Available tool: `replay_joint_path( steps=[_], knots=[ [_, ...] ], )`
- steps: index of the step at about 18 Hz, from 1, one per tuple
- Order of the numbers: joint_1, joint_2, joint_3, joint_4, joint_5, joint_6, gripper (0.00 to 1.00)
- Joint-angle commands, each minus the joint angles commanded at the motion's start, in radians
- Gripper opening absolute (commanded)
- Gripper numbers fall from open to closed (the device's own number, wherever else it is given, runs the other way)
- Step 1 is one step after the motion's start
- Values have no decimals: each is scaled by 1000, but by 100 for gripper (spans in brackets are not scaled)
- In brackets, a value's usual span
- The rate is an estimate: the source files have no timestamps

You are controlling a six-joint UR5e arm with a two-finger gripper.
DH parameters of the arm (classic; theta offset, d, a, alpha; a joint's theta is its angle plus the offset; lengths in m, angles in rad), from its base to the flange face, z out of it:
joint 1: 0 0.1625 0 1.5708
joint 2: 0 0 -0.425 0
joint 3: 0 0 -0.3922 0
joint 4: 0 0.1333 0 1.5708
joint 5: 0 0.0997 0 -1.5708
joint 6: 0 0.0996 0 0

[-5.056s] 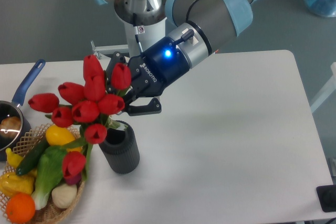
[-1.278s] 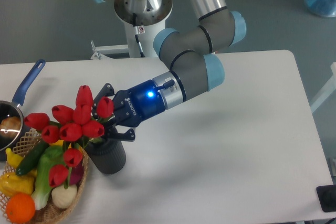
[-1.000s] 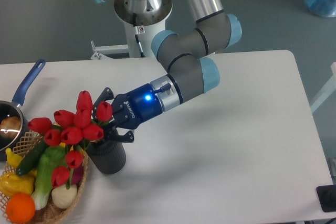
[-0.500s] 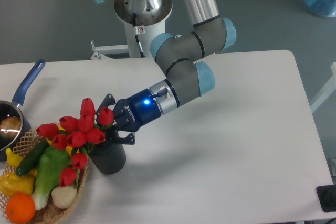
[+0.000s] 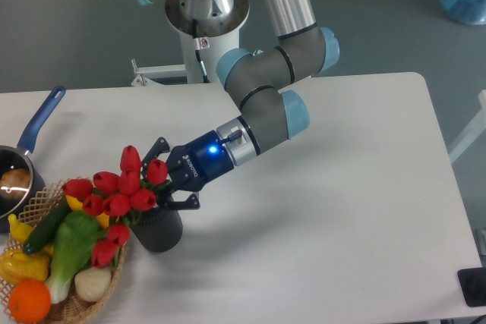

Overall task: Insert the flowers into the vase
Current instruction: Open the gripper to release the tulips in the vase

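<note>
- Over the vase (image 5: 159, 227), my gripper (image 5: 162, 184) grips the flowers (image 5: 115, 199), stems apparently in the mouth.
- Release only when upright; heads lean toward the basket (image 5: 72, 303).

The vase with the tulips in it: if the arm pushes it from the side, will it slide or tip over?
The vase looks short, wide and thick-walled, so it would probably slide rather than tip. The flowers lean toward the basket, which may make it somewhat top-heavy on that side. The claw is right at the stems; whether it grips them is unclear.
</note>
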Motion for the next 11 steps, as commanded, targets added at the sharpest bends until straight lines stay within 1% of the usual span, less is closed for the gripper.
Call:
replay_joint_path(
  steps=[2, 5, 7, 9, 11],
  knots=[
    [9, 2, -6, 0, 32, 25, 100],
    [25, 8, -17, -2, 37, 23, 100],
    [32, 18, -15, -2, 65, 17, 100],
    [37, 34, -23, -3, 106, 14, 100],
    [41, 70, -43, -6, 149, 14, 100]
  ],
)
